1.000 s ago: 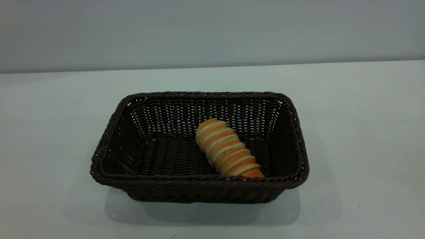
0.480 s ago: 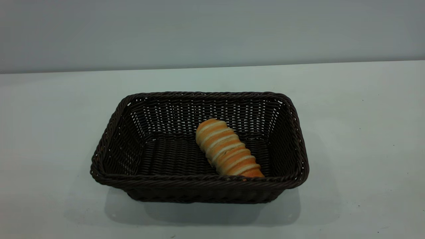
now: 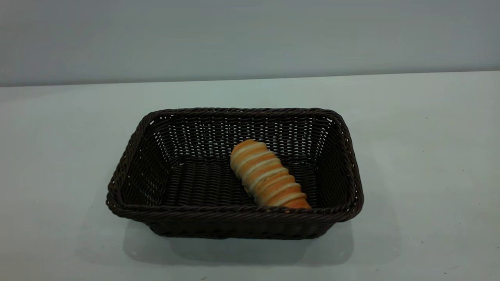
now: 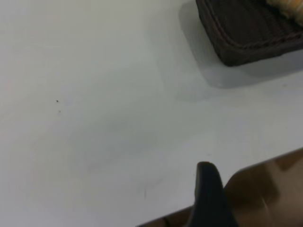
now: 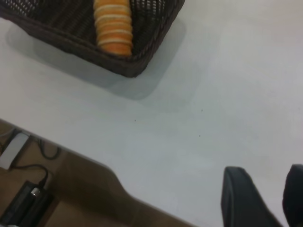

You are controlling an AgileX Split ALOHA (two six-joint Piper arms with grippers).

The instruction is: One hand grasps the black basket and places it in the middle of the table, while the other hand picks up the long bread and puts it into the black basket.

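Observation:
The black basket (image 3: pixel 234 218) stands in the middle of the white table (image 3: pixel 429 175). The long bread (image 3: pixel 267 175) lies slantwise inside it, towards its right front corner. Neither gripper shows in the exterior view. In the left wrist view, part of my left gripper (image 4: pixel 208 191) hangs over the table's edge, well away from a corner of the basket (image 4: pixel 246 33). In the right wrist view, my right gripper (image 5: pixel 269 198) is open and empty over bare table. It is apart from the basket (image 5: pixel 142 61) and from the bread (image 5: pixel 113 26) inside it.
Both wrist views show the table's front edge with brown floor (image 4: pixel 270 189) beyond. A black box with cables (image 5: pixel 26 203) and a white block (image 5: pixel 13 147) lie on the floor in the right wrist view. Bare tabletop surrounds the basket.

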